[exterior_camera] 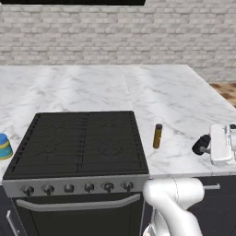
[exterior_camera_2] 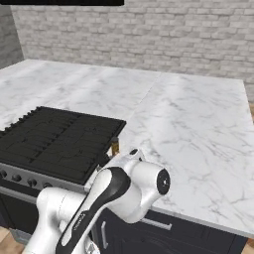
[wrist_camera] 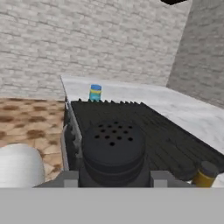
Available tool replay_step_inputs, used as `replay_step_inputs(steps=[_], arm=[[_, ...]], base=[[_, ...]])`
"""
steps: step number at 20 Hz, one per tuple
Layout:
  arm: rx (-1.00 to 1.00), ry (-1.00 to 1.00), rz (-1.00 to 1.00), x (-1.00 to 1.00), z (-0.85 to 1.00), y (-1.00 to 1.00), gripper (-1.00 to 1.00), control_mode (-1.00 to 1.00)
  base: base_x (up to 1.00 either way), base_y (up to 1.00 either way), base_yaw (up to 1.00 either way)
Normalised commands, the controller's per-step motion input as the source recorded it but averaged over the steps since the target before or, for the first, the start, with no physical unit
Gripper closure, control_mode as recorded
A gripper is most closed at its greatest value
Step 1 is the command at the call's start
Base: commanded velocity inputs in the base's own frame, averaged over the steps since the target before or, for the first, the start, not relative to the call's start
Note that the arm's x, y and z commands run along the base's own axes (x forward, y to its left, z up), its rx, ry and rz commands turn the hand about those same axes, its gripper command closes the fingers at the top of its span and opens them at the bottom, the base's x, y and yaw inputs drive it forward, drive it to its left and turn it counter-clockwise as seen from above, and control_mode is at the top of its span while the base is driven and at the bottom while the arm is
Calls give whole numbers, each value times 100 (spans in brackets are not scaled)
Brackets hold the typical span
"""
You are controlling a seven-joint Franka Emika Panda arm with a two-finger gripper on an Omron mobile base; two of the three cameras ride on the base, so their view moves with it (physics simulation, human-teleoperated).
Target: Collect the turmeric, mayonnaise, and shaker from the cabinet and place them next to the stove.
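The left base view looks forward and down from in front of the stove point(exterior_camera: 78, 145), squarely facing the brick wall point(exterior_camera: 138, 32), with the marble surface point(exterior_camera: 179, 101) running to its right edge. The right base view looks at the same stove point(exterior_camera_2: 54, 141) and surface point(exterior_camera_2: 198, 129) from further right, angled left, so the stove sits at the lower left and the robot's arm point(exterior_camera_2: 119, 191) crowds the foreground. The hand view sits low and close behind the shaker point(wrist_camera: 113, 151), looking sideways across the stove point(wrist_camera: 148, 127) toward the mayonnaise jar point(wrist_camera: 95, 92) at the surface's far edge; the left base view shares that jar point(exterior_camera: 4, 146).
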Motion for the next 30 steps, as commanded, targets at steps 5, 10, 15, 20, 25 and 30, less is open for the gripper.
replay_step_inputs(steps=[5, 10, 15, 20, 25, 30], arm=[[2, -5, 45, 13, -62, 3, 100, -100], [-1, 4, 22, 36, -23, 27, 100, -100], [-4, 6, -1, 29, -11, 13, 100, -100], [-1, 2, -8, 23, -22, 0, 100, -100], [-2, 0, -13, 11, -22, 5, 100, -100], [-5, 0, -12, 9, -22, 19, 100, -100]], base=[[0, 0, 0], [0, 0, 0], [0, 0, 0], [0, 0, 0], [0, 0, 0], [0, 0, 0]])
